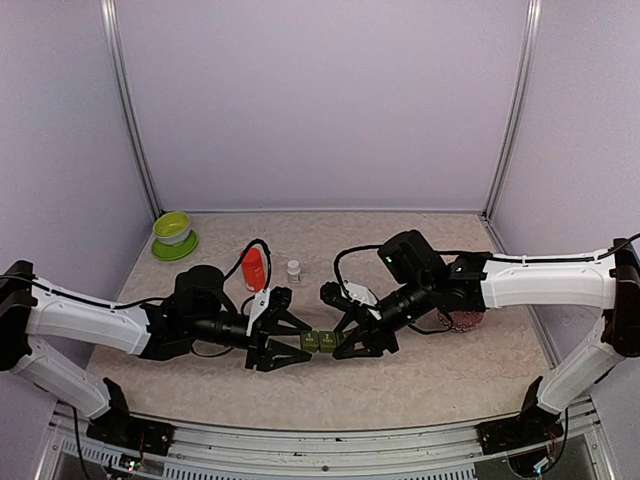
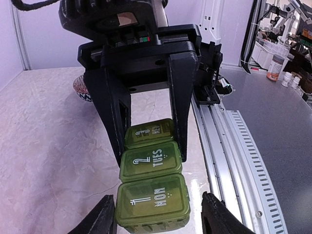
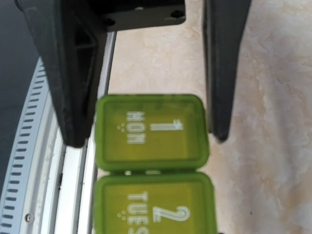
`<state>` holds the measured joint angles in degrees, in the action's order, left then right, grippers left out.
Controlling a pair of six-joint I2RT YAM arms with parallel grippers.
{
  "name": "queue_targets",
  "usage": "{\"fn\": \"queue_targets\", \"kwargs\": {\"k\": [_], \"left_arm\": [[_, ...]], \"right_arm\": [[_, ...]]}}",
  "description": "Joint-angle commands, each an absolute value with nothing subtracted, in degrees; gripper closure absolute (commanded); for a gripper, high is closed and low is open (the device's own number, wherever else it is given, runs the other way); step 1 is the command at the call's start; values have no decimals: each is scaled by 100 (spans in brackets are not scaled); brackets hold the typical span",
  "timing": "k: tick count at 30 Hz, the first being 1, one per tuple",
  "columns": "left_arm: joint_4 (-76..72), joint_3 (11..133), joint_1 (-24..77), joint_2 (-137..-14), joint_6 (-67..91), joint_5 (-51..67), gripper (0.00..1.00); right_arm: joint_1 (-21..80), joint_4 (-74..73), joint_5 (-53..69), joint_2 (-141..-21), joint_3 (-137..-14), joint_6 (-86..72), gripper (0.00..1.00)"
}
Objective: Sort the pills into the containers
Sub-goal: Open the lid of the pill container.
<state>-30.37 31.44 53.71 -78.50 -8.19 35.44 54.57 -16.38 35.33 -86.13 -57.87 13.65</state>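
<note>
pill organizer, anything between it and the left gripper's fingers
Nothing visible. The left gripper is open around the MON end of the pill organizer, with nothing in between; the right gripper holds the far end.

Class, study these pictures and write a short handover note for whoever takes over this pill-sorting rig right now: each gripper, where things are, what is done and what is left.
Grippers: the left gripper is open, with a finger on either side of the MON end of the pill box. The right gripper looks closed on the box's sides at the other end.
Things: the orange bottle and the white-capped bottle stand behind the left gripper. The patterned bowl sits by the right arm.
Done: nothing visible. The MON lid and TUES lid are shut, and no pills are in sight.
Left: open the lids and sort the pills in.
</note>
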Motion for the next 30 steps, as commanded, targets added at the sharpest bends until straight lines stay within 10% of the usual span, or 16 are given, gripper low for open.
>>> {"fn": "queue_targets", "kwargs": {"k": [1,30], "left_arm": [[-2981,3221,5346,-7882,-890,3643,45],[-3177,3056,5291,-7688,-789,3690,49]], "right_arm": [[5414,-1619,3569,-8587,-5874,1380,69],[5392,-1543,3512,-8455,-5745,1349,69]]}}
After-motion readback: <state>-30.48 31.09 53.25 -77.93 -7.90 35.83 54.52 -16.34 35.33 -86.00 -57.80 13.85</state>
